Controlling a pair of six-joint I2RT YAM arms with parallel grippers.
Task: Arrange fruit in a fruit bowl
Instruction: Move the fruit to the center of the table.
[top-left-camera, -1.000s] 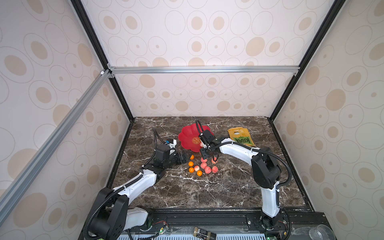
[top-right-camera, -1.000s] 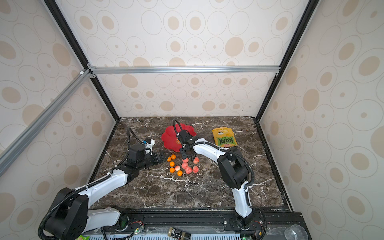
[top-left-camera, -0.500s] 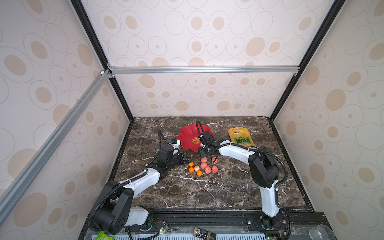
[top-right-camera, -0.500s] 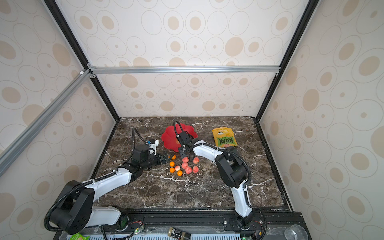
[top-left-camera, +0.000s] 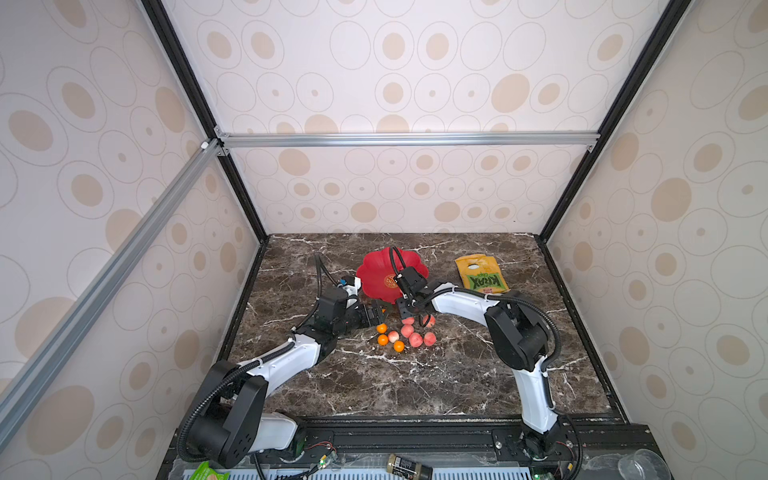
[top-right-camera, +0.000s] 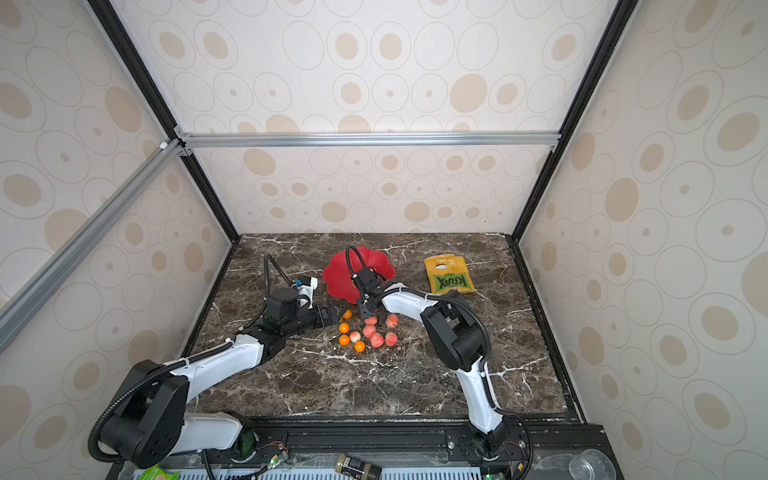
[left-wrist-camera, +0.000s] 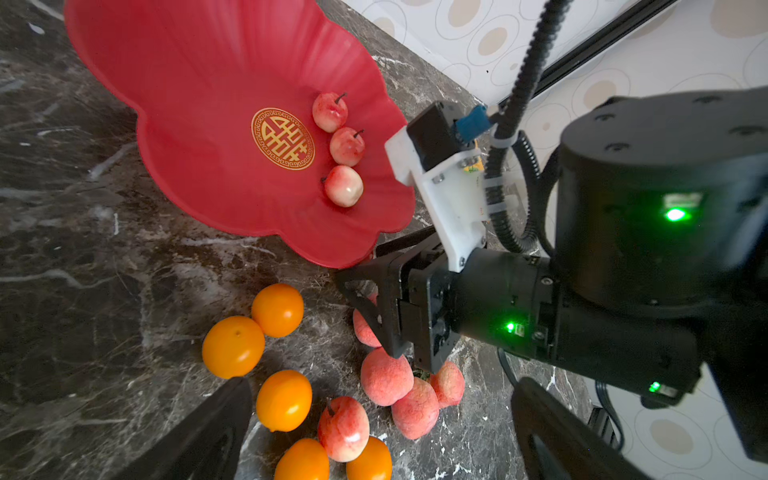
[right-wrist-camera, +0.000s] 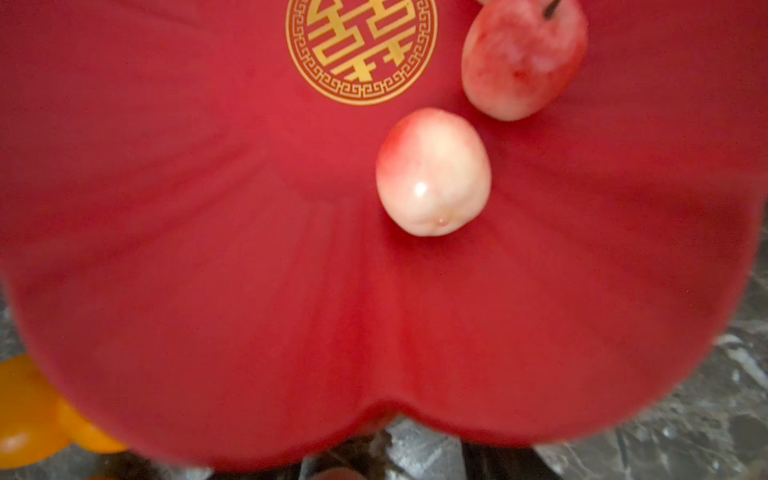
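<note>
The left gripper (top-left-camera: 379, 316) is spread wide at the left edge of the loose pile on the marble table (top-left-camera: 374, 386). Oranges (left-wrist-camera: 232, 347) and peaches (left-wrist-camera: 384, 376) lie just ahead, between its fingers. Further right, the right gripper (left-wrist-camera: 411, 357) straddles one peach with its jaws apart; I cannot tell whether they pinch it. At the upper left of the left wrist view, the red fruit bowl (left-wrist-camera: 199, 83) holds three pink-red fruits (left-wrist-camera: 344, 185).
</note>
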